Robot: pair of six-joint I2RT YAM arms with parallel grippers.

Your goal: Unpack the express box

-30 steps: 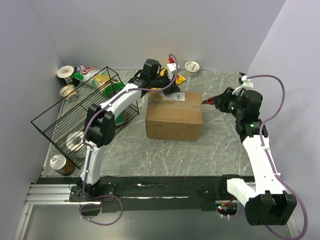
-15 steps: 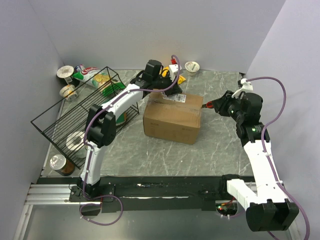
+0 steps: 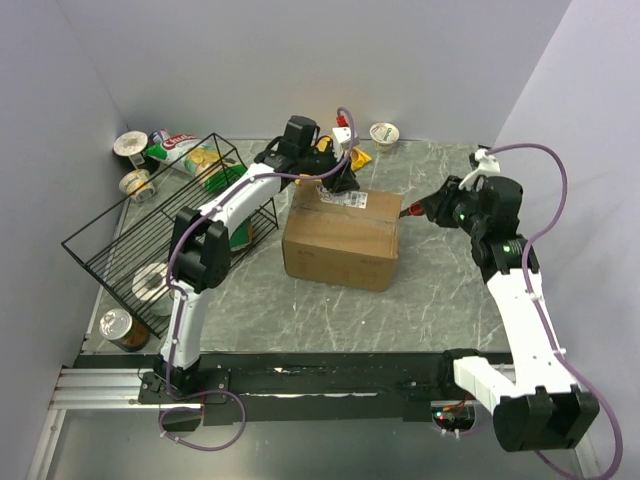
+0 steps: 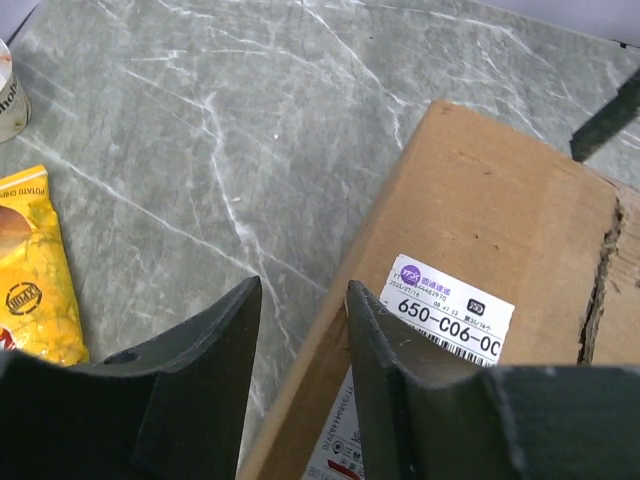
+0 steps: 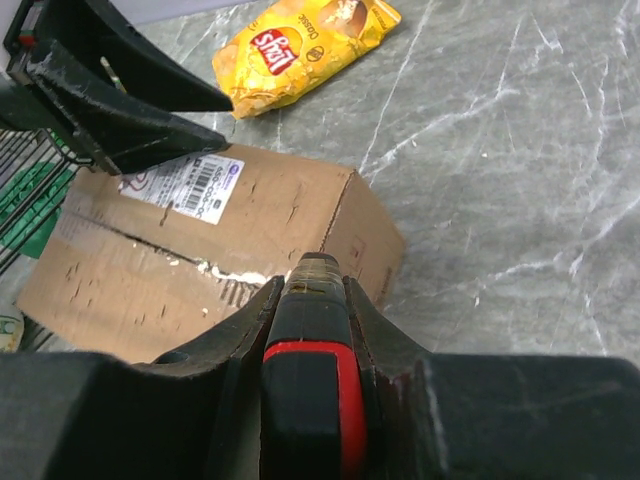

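Left wrist: tool (image 4: 300, 300) astride box (image 4: 490, 220) edge

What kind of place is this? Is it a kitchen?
Likely a robot test booth, not a kitchen. The left arm and right arm are mounted at a table's edge, plain walls close it in, and the express box sits near a chip bag.

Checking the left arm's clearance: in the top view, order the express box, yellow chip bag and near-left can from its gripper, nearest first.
1. express box, right below the left gripper.
2. yellow chip bag, just behind.
3. can, near-left corner.
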